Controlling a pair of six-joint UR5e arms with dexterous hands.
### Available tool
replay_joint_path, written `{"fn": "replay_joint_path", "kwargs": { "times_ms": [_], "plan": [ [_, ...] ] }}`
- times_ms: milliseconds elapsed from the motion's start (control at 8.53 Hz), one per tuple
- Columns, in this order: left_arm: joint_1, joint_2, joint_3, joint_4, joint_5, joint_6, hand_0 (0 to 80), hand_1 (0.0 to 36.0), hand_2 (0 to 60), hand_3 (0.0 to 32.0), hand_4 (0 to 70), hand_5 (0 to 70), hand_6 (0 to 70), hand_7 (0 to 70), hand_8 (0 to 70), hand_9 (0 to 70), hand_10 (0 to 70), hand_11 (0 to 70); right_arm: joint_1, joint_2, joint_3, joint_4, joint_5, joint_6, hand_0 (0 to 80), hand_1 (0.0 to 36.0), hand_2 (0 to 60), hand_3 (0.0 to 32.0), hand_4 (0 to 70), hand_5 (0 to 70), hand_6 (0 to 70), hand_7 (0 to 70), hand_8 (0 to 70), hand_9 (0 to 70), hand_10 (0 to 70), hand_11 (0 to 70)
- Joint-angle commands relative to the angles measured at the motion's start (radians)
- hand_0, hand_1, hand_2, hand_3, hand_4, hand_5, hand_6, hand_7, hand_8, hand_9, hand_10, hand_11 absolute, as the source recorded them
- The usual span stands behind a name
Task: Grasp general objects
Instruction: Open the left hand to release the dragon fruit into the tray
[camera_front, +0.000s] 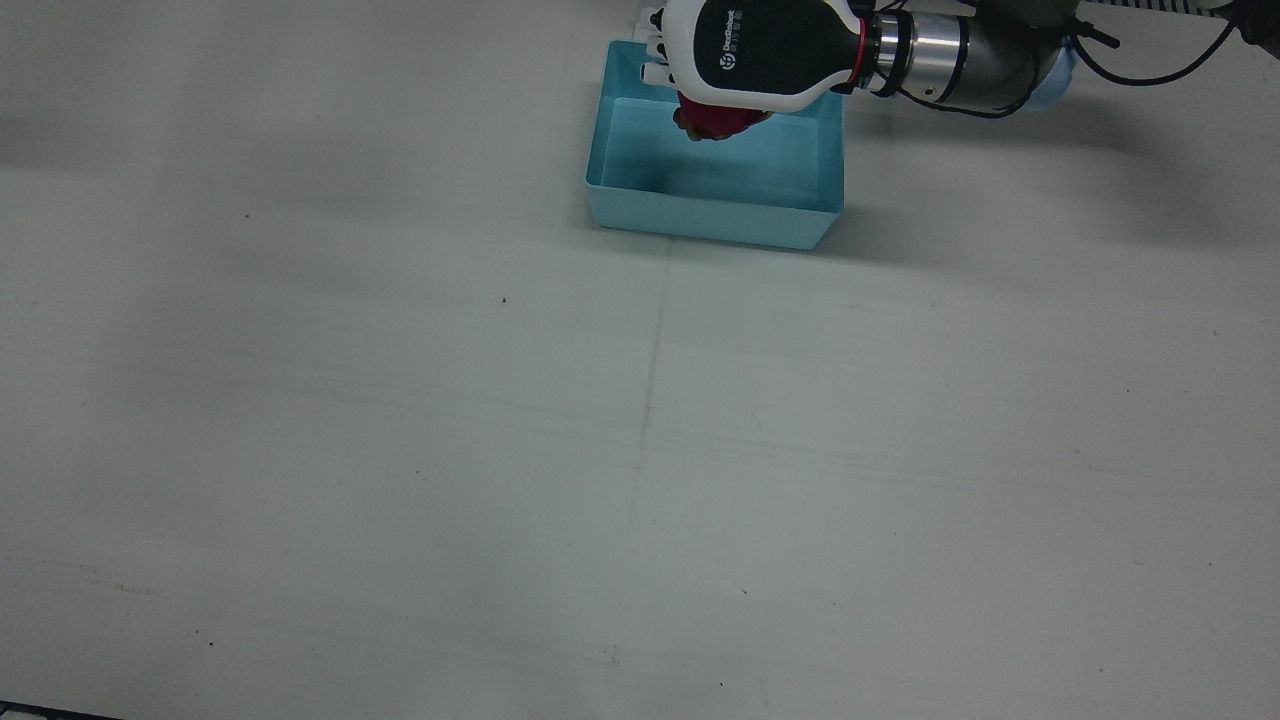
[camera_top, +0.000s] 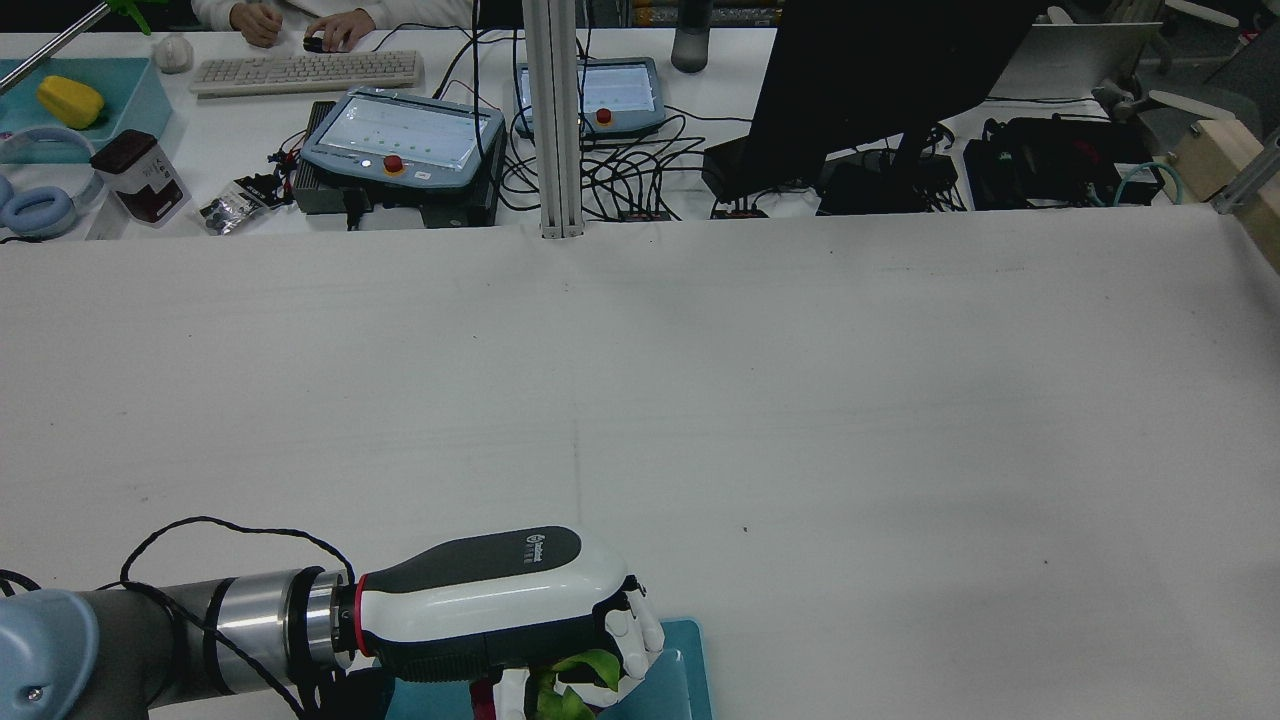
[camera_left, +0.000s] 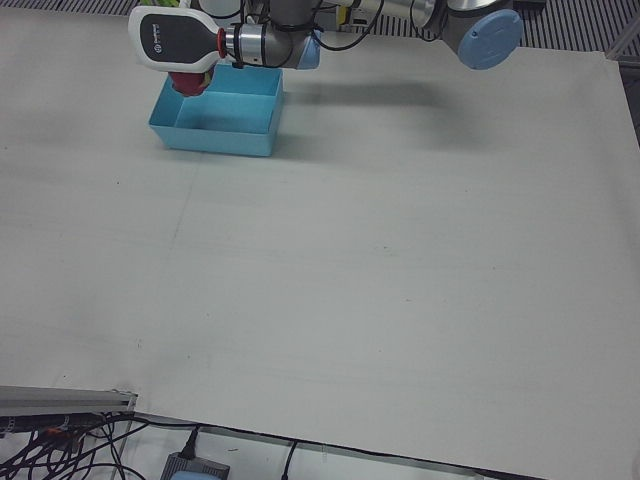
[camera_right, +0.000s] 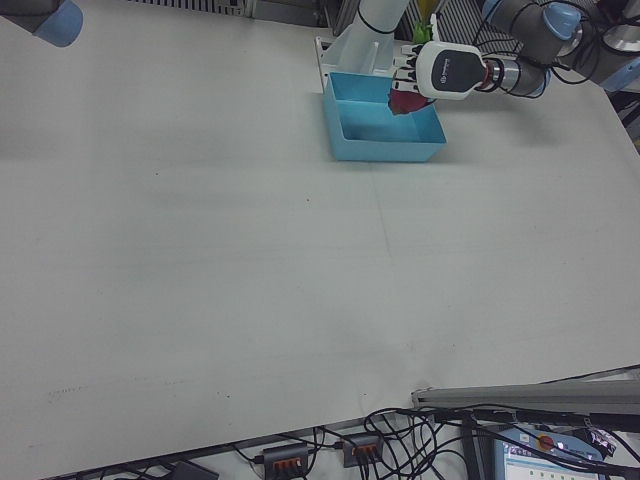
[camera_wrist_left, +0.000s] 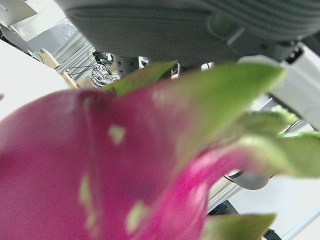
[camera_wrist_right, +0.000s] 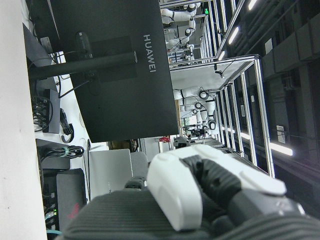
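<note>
**Dragon fruit held over the blue bin**

Wide white table (camera_front: 400, 450), bare except for a blue bin (camera_front: 715, 215) at the robot's edge. Above its open top, left hand (camera_front: 760, 45) wrapped around a dragon fruit (camera_front: 715, 122), magenta with green scales. Probably a light, stiff replica with a smooth, slippery rind; best gripped around the round body, not the scales. Right hand (camera_wrist_right: 200, 195) away from the table, fingers open, holding nothing visible.

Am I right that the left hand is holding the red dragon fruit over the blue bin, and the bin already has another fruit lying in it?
Not quite. The left hand does hold the dragon fruit over the blue bin, but the front view shows the visible part of the bin's floor bare, with no other fruit lying in it. The rest stands.
</note>
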Motion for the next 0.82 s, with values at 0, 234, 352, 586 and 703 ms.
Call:
{"fn": "replay_joint_path", "kwargs": {
  "times_ms": [0, 234, 352, 586, 703],
  "plan": [
    [0.000, 0.002, 0.013, -0.003, 0.014, -0.008, 15.2, 0.0, 0.7, 0.0, 19.5, 0.0, 14.4, 9.8, 5.5, 2.7, 6.2, 8.7, 0.000, 0.000, 0.001, 0.000, 0.000, 0.000, 0.0, 0.0, 0.0, 0.0, 0.0, 0.0, 0.0, 0.0, 0.0, 0.0, 0.0, 0.0],
    [-0.004, 0.002, 0.018, 0.003, 0.014, -0.014, 10.9, 0.0, 0.0, 0.0, 18.0, 0.0, 14.4, 9.6, 6.0, 1.4, 5.6, 7.7, 0.000, 0.000, 0.001, 0.000, 0.000, 0.000, 0.0, 0.0, 0.0, 0.0, 0.0, 0.0, 0.0, 0.0, 0.0, 0.0, 0.0, 0.0],
    [-0.013, 0.002, 0.019, 0.006, 0.014, -0.041, 5.9, 0.0, 0.0, 0.0, 18.1, 0.0, 14.7, 10.1, 5.1, 0.7, 5.3, 7.1, 0.000, 0.000, 0.001, 0.000, 0.000, 0.000, 0.0, 0.0, 0.0, 0.0, 0.0, 0.0, 0.0, 0.0, 0.0, 0.0, 0.0, 0.0],
    [-0.106, -0.003, 0.062, 0.043, 0.014, -0.063, 17.2, 0.0, 4.7, 0.0, 13.1, 61.3, 19.0, 17.5, 6.8, 5.2, 7.5, 10.6, 0.000, 0.000, 0.001, 0.000, 0.002, 0.000, 0.0, 0.0, 0.0, 0.0, 0.0, 0.0, 0.0, 0.0, 0.0, 0.0, 0.0, 0.0],
    [-0.196, -0.001, 0.118, 0.012, 0.016, -0.078, 37.5, 0.6, 5.6, 0.0, 11.3, 70.0, 28.1, 30.5, 14.1, 15.2, 12.7, 18.4, 0.000, 0.000, -0.001, 0.000, 0.002, 0.000, 0.0, 0.0, 0.0, 0.0, 0.0, 0.0, 0.0, 0.0, 0.0, 0.0, 0.0, 0.0]
  ]
}}
